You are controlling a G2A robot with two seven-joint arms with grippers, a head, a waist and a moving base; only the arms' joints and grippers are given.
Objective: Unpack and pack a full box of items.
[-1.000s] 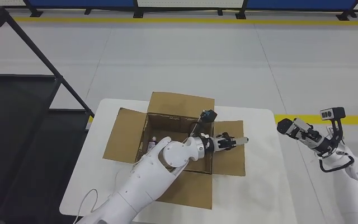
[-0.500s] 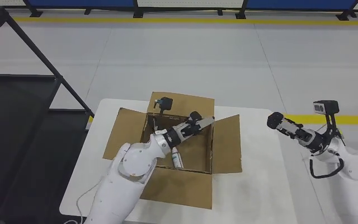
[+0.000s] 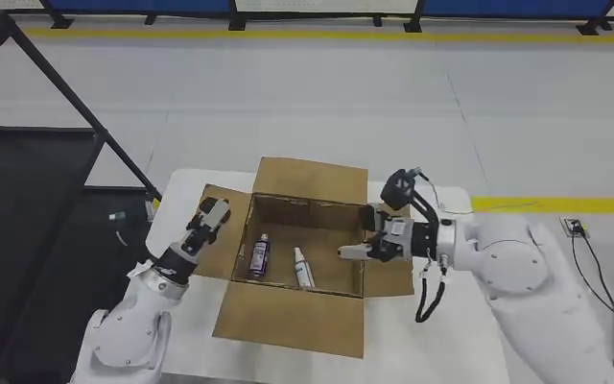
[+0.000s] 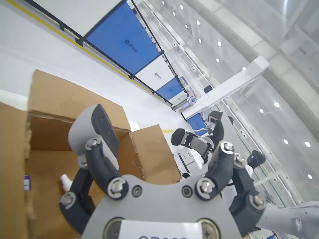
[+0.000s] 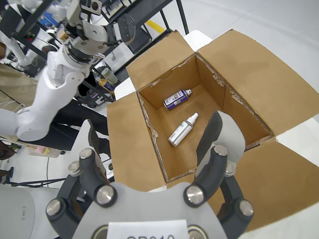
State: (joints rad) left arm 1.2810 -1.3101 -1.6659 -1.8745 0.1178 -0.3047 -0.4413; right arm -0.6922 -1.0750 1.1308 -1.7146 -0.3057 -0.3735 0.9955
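Fingers point(image 5: 214, 130) on your right gripper point(image 3: 350, 252) and left gripper point(image 3: 213, 209) are gaping empty while the spray bottle point(image 5: 183, 129) and purple aerosol can point(image 5: 176, 99) are lying in the cardboard box point(image 5: 211, 88), so you're risking catching its wall reaching in

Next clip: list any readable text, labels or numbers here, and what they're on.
Purple can: label print too small to read.
White spray bottle: label print too small to read.
Right wrist tag: characters cut off by the frame edge.
Left wrist tag: cut off too.
Blue wall panel: mark blurred.
Nothing reads whole.
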